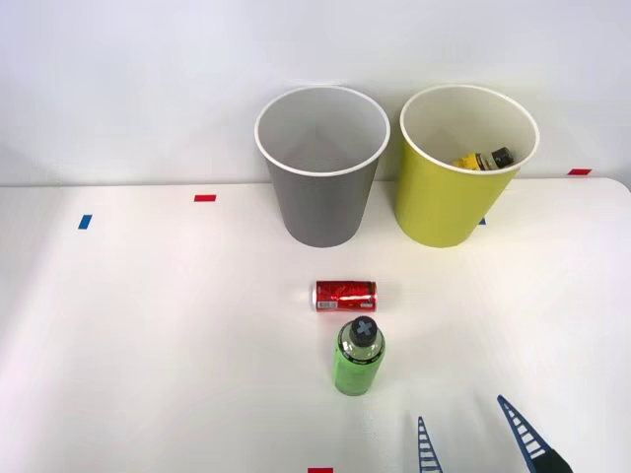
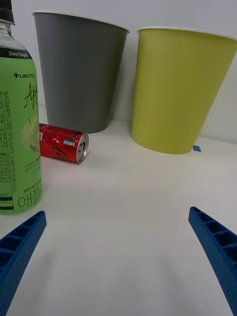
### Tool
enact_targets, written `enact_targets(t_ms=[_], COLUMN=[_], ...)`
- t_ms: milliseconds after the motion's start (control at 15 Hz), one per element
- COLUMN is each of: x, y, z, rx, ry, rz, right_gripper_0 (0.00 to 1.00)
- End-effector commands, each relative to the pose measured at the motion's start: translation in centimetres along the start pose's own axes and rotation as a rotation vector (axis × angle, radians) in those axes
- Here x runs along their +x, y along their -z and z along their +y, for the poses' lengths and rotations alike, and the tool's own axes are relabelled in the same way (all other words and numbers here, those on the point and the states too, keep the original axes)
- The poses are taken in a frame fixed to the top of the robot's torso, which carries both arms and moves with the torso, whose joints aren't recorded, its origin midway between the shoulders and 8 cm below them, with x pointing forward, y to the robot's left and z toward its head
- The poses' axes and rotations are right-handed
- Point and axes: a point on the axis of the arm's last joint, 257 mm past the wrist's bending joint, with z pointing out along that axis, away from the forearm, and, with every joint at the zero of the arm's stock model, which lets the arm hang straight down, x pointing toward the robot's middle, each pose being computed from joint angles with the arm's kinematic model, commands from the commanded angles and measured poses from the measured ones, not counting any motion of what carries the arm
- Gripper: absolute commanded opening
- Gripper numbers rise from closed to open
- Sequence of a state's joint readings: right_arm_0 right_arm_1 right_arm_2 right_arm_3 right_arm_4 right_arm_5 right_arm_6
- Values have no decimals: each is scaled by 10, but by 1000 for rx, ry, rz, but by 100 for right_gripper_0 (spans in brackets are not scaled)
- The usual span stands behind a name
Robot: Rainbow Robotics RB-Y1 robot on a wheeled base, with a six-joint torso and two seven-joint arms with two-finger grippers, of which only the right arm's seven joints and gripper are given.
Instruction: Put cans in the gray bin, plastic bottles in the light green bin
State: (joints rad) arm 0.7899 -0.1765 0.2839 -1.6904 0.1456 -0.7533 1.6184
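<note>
Green plastic bottle with a dark gray screw cap (image 1: pixel 359 357) stands upright on the white table (image 1: pixel 148 345), just in front of the short red metal can (image 1: pixel 345 296), which lies on its side with its long axis running across the table. From the bottle, the right gripper (image 1: pixel 473 443) sits off to the right and nearer the robot, its blue ribbed fingers (image 2: pixel 19 239) spread wide with nothing between them. The bottle is therefore left of the open jaws and slightly ahead, its long axis vertical, so I judge a sideways shift toward it comes before any closing. Its label is bright green with mostly dark lettering. Beyond the bottle stands the tall round tapered gray bin with a white rim (image 1: pixel 322 168); to the right of that bin is the lime yellow-green bin (image 1: pixel 458 168), holding a yellow-labelled bottle with a black cap (image 1: pixel 483 160) lying against its inner wall
</note>
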Motion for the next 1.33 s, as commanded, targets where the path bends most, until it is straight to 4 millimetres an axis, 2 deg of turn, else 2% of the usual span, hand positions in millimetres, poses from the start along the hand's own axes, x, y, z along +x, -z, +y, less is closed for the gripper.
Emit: enact_targets(t_ms=[67,1333], x=[0,0], y=[0,0], z=[0,0], rx=[0,0], ry=[0,0], rz=[0,0], right_gripper_0=[100,100])
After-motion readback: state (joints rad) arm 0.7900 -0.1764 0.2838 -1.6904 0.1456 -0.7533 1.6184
